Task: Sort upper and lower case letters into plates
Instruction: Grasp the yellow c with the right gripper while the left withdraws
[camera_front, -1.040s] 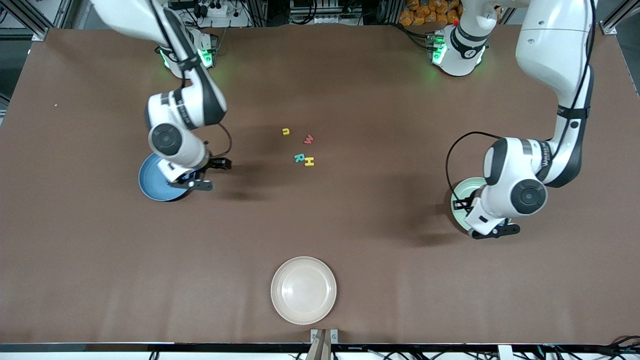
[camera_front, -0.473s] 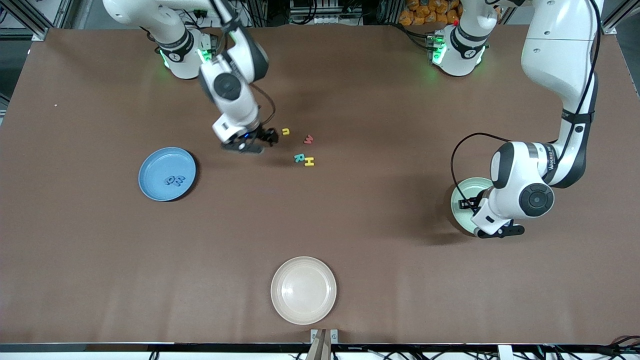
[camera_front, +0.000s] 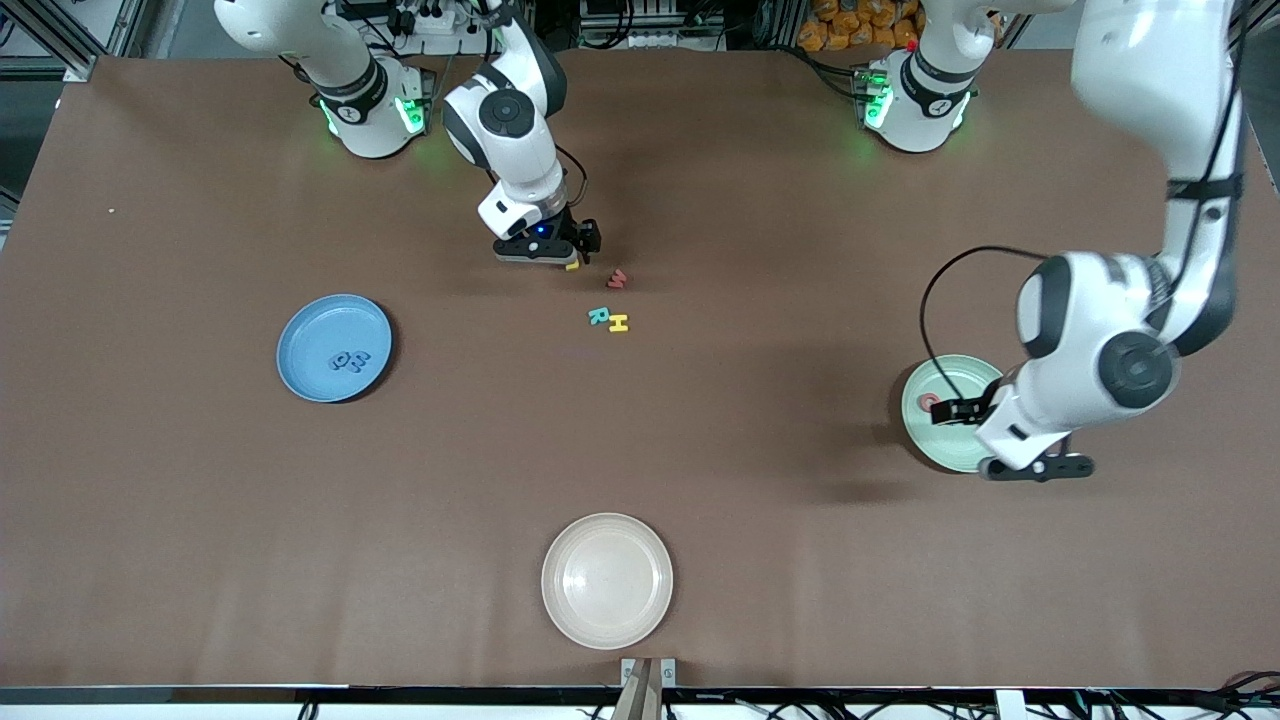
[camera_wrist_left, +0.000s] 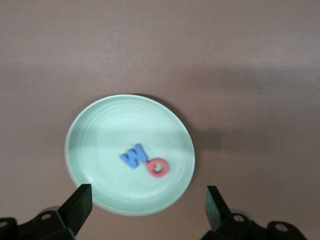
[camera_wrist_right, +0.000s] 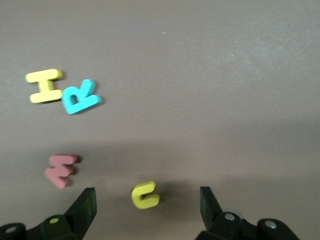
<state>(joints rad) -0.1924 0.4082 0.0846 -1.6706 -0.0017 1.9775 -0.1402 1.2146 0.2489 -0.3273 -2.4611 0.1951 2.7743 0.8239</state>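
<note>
My right gripper (camera_front: 580, 248) hangs open just over the small yellow letter (camera_front: 572, 265), which lies between its fingers in the right wrist view (camera_wrist_right: 145, 195). Beside that letter lie a coral M (camera_front: 618, 278), a teal R (camera_front: 597, 316) and a yellow H (camera_front: 620, 322). The blue plate (camera_front: 310, 340) holds blue letters (camera_front: 349, 359). My left gripper (camera_front: 958, 412) is open above the mint green plate (camera_front: 940, 448), with nothing in it. In the left wrist view that plate (camera_wrist_left: 100, 140) holds a blue W (camera_wrist_left: 133, 156) and a coral O (camera_wrist_left: 159, 168).
A cream-beige plate (camera_front: 607, 580) stands near the table's edge closest to the front camera, midway between the arms. The brown table (camera_front: 760, 560) is bare between the three plates except for the four loose letters.
My right gripper swung from over the blue plate to the yellow letter. My left gripper opened over the mint green plate and let go of the coral O, which now lies there.
</note>
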